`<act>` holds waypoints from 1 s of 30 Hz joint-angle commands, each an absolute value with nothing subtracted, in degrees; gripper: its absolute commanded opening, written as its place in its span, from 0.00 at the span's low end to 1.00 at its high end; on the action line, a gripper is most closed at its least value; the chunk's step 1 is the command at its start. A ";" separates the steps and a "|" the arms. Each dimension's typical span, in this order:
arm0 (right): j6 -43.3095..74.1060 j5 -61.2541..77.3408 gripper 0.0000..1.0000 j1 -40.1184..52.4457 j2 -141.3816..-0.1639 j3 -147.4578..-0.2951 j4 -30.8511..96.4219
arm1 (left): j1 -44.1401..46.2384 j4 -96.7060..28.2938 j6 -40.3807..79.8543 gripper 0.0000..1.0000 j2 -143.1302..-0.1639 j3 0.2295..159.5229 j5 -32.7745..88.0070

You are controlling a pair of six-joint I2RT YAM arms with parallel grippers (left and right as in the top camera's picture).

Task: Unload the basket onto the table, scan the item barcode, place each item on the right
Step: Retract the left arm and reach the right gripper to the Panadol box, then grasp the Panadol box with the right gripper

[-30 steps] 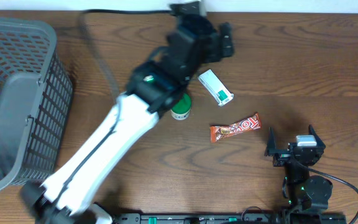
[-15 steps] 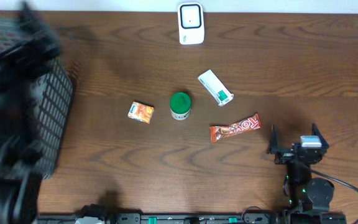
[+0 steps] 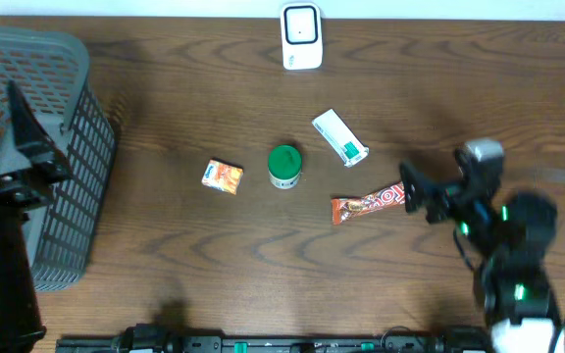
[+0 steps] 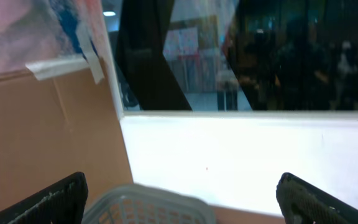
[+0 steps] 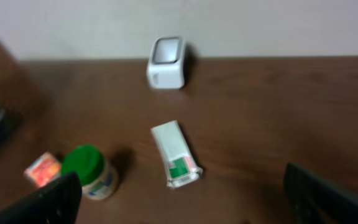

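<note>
"Bar (image 3: 371, 202) lies on the bench (image 3: 214, 265), jar (image 3: 284, 167) on one side, right claw (image 3: 415, 191) spread wide high up near its other end."

"Box (image 3: 340, 137), packet (image 3: 224, 176) and scanner (image 3: 301, 36) sit farther off. Left claw (image 4: 182, 186), fingers apart, hangs over the basket (image 3: 77, 167)."

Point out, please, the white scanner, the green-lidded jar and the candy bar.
white scanner (image 3: 301, 37), overhead view, on its front face.
green-lidded jar (image 3: 283, 162), overhead view, on the lid.
candy bar (image 3: 367, 202), overhead view, mid-wrapper.

Mock checkout: scanner (image 3: 301, 37), basket (image 3: 78, 181)
</note>
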State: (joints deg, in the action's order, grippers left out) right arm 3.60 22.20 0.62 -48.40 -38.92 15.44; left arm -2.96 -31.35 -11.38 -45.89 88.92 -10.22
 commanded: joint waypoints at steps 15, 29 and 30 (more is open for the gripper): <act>-16.99 17.37 0.99 14.22 -107.11 -77.67 39.90 | -3.25 -27.14 -6.70 0.97 -34.33 81.43 -14.63; -19.11 6.46 0.94 17.02 -119.11 -77.67 27.57 | -3.20 -28.21 -5.02 0.97 -34.33 81.43 -14.61; -19.09 6.26 0.85 17.06 -119.55 -77.67 27.49 | -3.20 -28.21 -5.02 0.97 -34.33 81.43 -14.63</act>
State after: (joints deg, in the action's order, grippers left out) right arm -18.04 9.37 16.19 -117.43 -76.88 28.08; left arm -2.96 -28.32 -5.78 -34.13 81.65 -13.89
